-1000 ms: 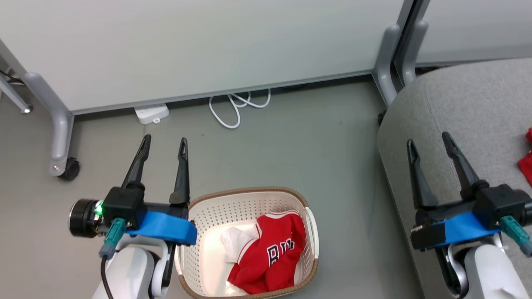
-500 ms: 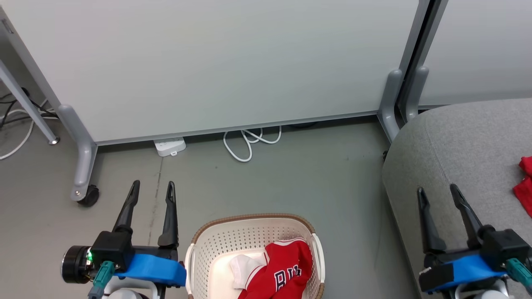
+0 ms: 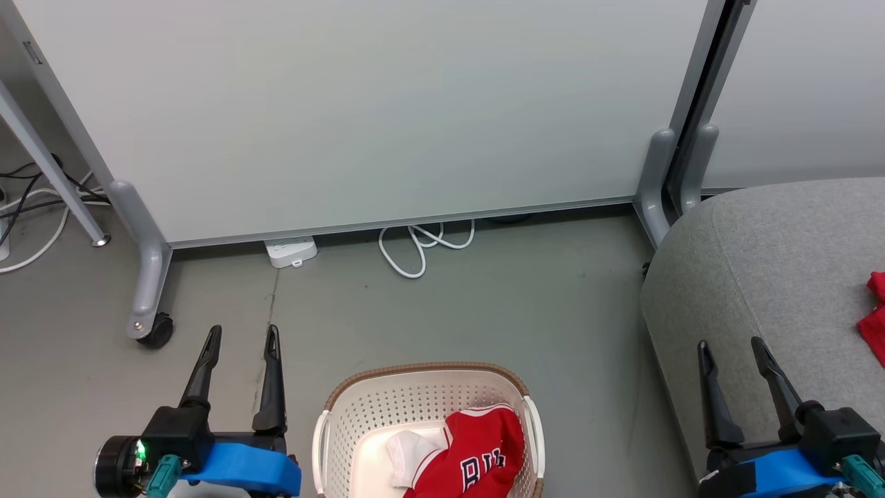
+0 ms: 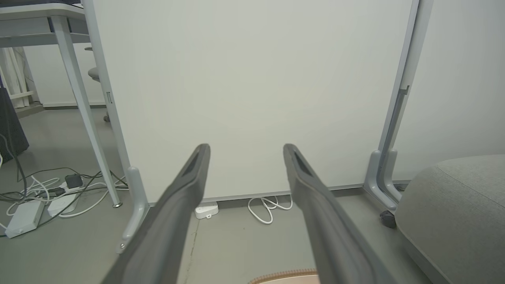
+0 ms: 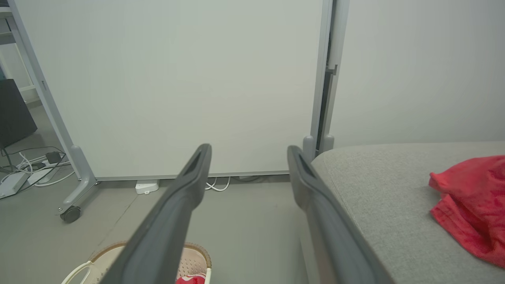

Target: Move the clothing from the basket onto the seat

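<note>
Clothing (image 3: 477,453) lies bunched in the cream perforated basket (image 3: 422,368) right down by the robot's base: a red jersey with white trim and dark, white-edged letters, slumped against the basket's right wall, with a white fold of cloth (image 3: 404,446) beside it on the left. Just left of the basket the left end effector (image 3: 243,332) hangs above the grey floor (image 3: 518,311), its two long dark fingers spread wide with nothing between them. Over on the right, well apart from the basket, the right end effector (image 3: 730,343) is just as wide and just as empty, its fingers standing over the near left edge of the big light grey seat (image 3: 760,263). Farther along that seat, toward its right side, a second red garment (image 3: 874,318) lies crumpled on the upholstery, touching neither end effector; the right wrist view shows it plainly, rumpled on the cushion. Beyond the basket the floor runs up to two pale partition panels (image 3: 380,104) on grey feet, one foot carrying a black caster (image 3: 155,332). At the base of the wide left panel a white power strip (image 3: 290,250) rests on the floor, and just right of it a white cable (image 3: 422,249) loops out from under the panel's lower edge.
</note>
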Controlling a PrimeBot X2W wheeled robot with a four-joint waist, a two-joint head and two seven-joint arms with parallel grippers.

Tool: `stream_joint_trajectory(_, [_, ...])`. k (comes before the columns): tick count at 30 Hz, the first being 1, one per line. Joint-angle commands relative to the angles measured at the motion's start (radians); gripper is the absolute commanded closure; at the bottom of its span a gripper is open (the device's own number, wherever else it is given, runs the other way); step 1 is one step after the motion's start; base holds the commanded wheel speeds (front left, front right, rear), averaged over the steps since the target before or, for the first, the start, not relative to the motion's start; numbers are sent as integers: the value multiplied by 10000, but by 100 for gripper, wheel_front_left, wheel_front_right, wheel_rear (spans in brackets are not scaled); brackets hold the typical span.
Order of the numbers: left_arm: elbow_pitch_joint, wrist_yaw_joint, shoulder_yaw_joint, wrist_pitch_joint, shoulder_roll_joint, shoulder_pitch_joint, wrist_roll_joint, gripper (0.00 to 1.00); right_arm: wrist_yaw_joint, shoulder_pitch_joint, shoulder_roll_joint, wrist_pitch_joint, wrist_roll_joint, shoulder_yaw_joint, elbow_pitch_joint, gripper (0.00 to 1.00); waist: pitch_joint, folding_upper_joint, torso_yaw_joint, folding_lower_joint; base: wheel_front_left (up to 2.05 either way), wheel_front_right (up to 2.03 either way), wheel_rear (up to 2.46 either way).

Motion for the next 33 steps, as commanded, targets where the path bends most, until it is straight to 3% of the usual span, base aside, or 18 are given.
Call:
stream_joint_trajectory(1, [35, -47, 50, -47, -16, 71, 53, 0, 1, 96, 32, -38, 19, 20, 21, 0, -2, -1, 13, 1, 0, 0, 0])
stream_joint_trajectory(17, [213, -243, 82, -47, -137, -209, 230, 0, 1, -122, 41, -38, 175, 193, 113, 0, 202, -1, -60, 1, 0, 0, 0])
stream_joint_trajectory(26, [1337, -400, -1068, -47, -118, -1423, 368, 0, 3, -805, 40, -38, 193, 436, -45, 0, 1036, -1, -552, 1, 0, 0, 0])
stream_joint_trajectory(33, [2549, -435, -2052, -38, 239, -2620, 295, 0, 1, -1470, 39, -38, 167, 623, -162, 0, 1930, -1, -1017, 1, 0, 0, 0])
